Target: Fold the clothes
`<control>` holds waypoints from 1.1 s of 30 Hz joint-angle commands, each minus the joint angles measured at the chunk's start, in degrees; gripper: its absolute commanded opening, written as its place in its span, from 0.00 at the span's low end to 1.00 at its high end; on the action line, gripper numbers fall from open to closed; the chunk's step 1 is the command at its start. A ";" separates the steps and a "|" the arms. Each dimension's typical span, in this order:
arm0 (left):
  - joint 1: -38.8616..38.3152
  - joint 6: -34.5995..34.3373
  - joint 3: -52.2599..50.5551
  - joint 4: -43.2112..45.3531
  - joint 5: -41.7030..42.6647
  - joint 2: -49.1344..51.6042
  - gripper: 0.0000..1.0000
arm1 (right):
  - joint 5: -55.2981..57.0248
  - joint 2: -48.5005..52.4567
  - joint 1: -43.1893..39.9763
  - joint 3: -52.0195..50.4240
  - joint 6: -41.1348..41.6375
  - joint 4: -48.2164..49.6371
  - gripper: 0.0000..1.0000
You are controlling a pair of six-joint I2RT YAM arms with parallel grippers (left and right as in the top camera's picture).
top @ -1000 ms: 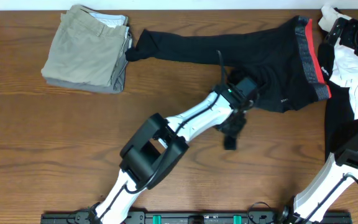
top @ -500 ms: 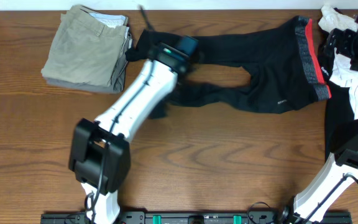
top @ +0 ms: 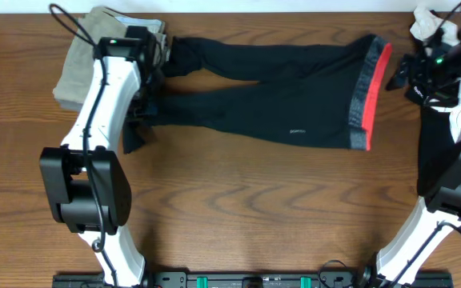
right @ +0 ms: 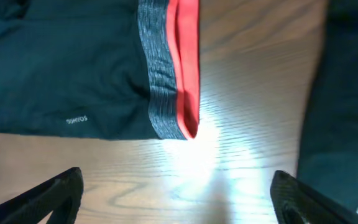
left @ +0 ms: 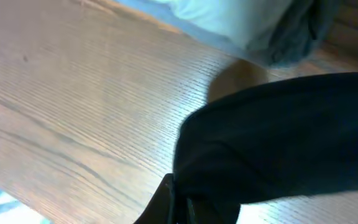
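Note:
The black leggings [top: 278, 96] lie stretched across the far half of the table, both legs pointing left and the red-and-grey waistband [top: 368, 94] at the right. My left gripper [top: 140, 122] is shut on the end of the nearer leg at the left; in the left wrist view black cloth [left: 278, 143] runs out of the jaws [left: 185, 208]. My right gripper [top: 398, 76] is open and empty just right of the waistband. In the right wrist view the waistband [right: 173, 68] lies beyond the wide-open fingers [right: 179, 202].
Folded khaki trousers [top: 74, 68] lie at the far left, just behind my left arm. A white printed T-shirt [top: 426, 22] and another dark garment [top: 434, 152] lie at the right edge; the dark garment also shows in the right wrist view [right: 344, 93].
My left arm has swung from the table's middle to the far left, drawing the nearer leg out straight. The leggings have shifted left. My right gripper has moved down beside the waistband.

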 commanded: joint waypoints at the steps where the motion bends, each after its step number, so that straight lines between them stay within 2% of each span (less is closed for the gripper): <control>1: -0.37 -1.79 -0.50 -0.39 2.91 0.28 0.06 | -1.16 0.22 2.43 -5.20 -0.66 1.77 0.91; 6: -0.70 -1.77 -0.50 -0.37 2.89 0.28 0.06 | -0.37 0.22 6.51 -14.12 1.01 7.58 0.88; 12: -0.66 -1.77 -0.50 0.74 2.86 0.28 0.06 | 10.51 0.22 11.58 -24.24 8.72 19.30 0.92; 17: -0.63 -1.77 -0.50 1.36 2.86 0.28 0.06 | 15.54 0.22 13.62 -28.41 13.20 26.10 0.91; 22: -0.66 -1.77 -0.50 1.33 2.86 0.31 0.06 | 15.82 0.22 13.79 -32.33 13.38 30.42 0.87; 23: -0.66 -1.77 -0.50 1.33 2.89 0.31 0.06 | 15.82 0.22 13.79 -33.29 13.55 31.01 0.85; 30: -0.66 -1.79 -0.50 1.36 2.89 0.31 0.06 | 13.05 0.22 13.79 -37.59 13.55 30.84 0.52; 32: -0.66 -1.79 -0.50 1.36 2.89 0.28 0.06 | 12.55 0.22 13.79 -37.57 13.55 30.08 0.42; 33: -0.66 -1.79 -0.50 1.36 2.89 0.28 0.06 | 12.55 0.07 13.79 -37.55 13.62 29.75 0.33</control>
